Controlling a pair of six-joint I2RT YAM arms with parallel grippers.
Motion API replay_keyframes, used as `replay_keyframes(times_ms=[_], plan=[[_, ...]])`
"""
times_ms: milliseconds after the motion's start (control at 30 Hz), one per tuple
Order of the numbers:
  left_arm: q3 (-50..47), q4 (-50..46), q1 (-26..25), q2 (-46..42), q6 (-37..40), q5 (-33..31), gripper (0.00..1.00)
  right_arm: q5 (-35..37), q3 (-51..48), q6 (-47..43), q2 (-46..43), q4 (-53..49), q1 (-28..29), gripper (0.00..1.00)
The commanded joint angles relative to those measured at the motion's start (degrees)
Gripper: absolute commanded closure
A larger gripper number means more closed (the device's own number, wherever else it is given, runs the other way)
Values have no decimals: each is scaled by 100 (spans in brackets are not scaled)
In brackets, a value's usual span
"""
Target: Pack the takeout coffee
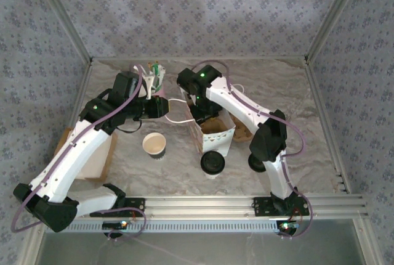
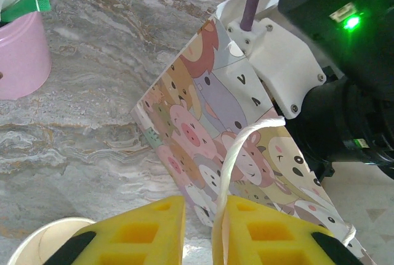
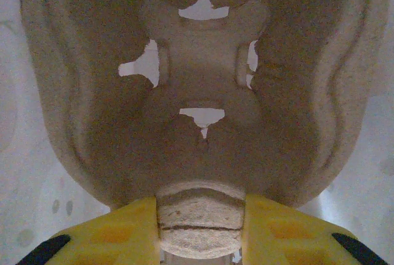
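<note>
Cropped at the left wrist view's edges: pink plastic tub (image 2: pixel 18 61) and white paper cup (image 2: pixel 43 240). Impossible to judge: grip of left claw (image 2: pixel 202 206) on white cord handle (image 2: pixel 226 172). Soft, blurred outline on brown moulded-pulp cup carrier (image 3: pixel 197 80).

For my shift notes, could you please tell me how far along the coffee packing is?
Done: the bag stands open on the table. In hand: the left gripper has the handle looped round one finger, and the right gripper holds the carrier inside the bag. Left: the lidded cup and the open cup stand outside the bag, not yet packed.
</note>
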Motion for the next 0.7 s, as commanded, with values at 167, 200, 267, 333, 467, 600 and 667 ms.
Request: replay_keyframes(times_ms=[167, 200, 267, 333, 467, 600, 667], plan=[[-46, 147, 43, 3, 14, 46, 78, -100, -376, 119, -150, 231, 52, 64], [-50, 146, 44, 3, 14, 51, 78, -102, -419, 119, -163, 260, 49, 64], [-57, 147, 44, -1, 21, 37, 78, -97, -499, 128, -173, 319, 50, 64], [-50, 147, 39, 12, 8, 44, 78, -72, -564, 129, -173, 359, 41, 61], [-50, 156, 45, 21, 5, 50, 78, -62, -654, 126, -180, 413, 42, 58], [-41, 163, 46, 21, 8, 45, 78, -63, -656, 134, -215, 422, 43, 57], [-40, 157, 44, 30, 12, 52, 78, -52, -614, 138, -242, 393, 43, 55]])
